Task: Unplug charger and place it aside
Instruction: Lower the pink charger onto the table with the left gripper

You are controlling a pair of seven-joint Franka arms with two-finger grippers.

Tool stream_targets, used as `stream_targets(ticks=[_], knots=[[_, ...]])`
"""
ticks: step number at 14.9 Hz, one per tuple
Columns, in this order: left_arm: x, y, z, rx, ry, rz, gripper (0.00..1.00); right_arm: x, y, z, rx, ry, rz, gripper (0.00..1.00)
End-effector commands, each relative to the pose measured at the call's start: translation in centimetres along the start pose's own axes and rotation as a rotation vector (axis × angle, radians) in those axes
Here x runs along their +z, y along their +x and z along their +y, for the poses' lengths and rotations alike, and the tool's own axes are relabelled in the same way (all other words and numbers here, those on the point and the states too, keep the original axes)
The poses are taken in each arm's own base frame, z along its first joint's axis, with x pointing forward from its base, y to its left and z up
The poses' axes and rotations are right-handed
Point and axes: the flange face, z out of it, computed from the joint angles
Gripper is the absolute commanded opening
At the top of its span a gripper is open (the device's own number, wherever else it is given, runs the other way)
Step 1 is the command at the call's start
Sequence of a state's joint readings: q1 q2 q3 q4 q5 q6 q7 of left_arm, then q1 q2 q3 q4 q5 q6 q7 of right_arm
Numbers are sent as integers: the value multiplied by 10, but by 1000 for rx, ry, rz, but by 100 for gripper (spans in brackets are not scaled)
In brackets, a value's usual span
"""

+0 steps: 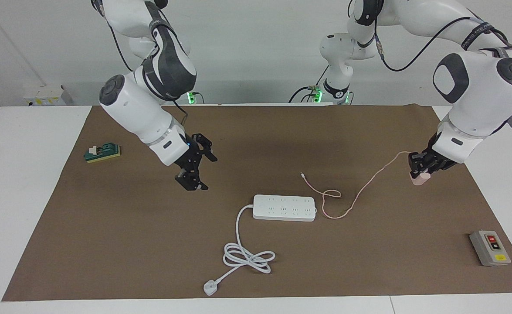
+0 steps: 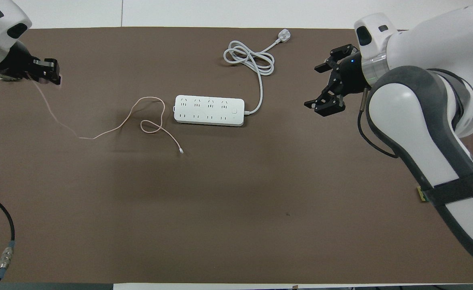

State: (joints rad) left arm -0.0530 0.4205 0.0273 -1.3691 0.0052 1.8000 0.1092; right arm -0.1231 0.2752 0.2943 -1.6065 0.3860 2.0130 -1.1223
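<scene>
Your left gripper (image 1: 420, 173) is clamped on the charger (image 1: 418, 179), high above its own table end, well apart from the strip (image 1: 284, 207), ready to release; right gripper (image 1: 193, 171) hangs open, clear.

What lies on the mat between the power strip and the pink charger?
Only the charger's thin pink cable, looped beside the power strip and running to the charger in the left gripper; the facing view shows it.

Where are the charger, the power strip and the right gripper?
charger (image 1: 418, 179): facing view, pink cube body below the left gripper (image 1: 422, 169).
power strip (image 1: 284, 207): facing view, middle of socket face.
right gripper (image 1: 191, 179): facing view, between its open fingertips.
</scene>
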Motion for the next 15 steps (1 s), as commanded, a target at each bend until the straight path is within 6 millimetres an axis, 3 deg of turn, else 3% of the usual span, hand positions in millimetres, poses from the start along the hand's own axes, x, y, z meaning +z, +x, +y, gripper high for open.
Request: stream_targets(ticks=[1, 3, 5, 7, 9, 11, 13, 15], knots=[[47, -7, -14, 32, -5, 13, 0, -43, -30, -4, 87, -11, -29, 100], [82, -14, -16, 25, 2, 69, 0, -79, -49, -12, 175, -28, -105, 100], [93, -34, -30, 4, 0, 60, 0, -110, -65, -24, 280, -66, -210, 100], [89, -54, -31, -5, -4, 47, 0, -123, -82, -30, 443, -104, -337, 100], [85, -84, -26, -7, -6, 50, 0, -135, -100, -38, 665, -117, -408, 100], [79, -122, -18, -15, -6, 93, 0, -151, -109, -43, 781, -140, -407, 100], [77, -148, -6, -22, -30, 85, 0, -156, -131, -43, 879, -109, -446, 100], [91, -167, 16, -52, -103, 95, 0, -158, -137, -41, 1009, -133, -447, 100]])
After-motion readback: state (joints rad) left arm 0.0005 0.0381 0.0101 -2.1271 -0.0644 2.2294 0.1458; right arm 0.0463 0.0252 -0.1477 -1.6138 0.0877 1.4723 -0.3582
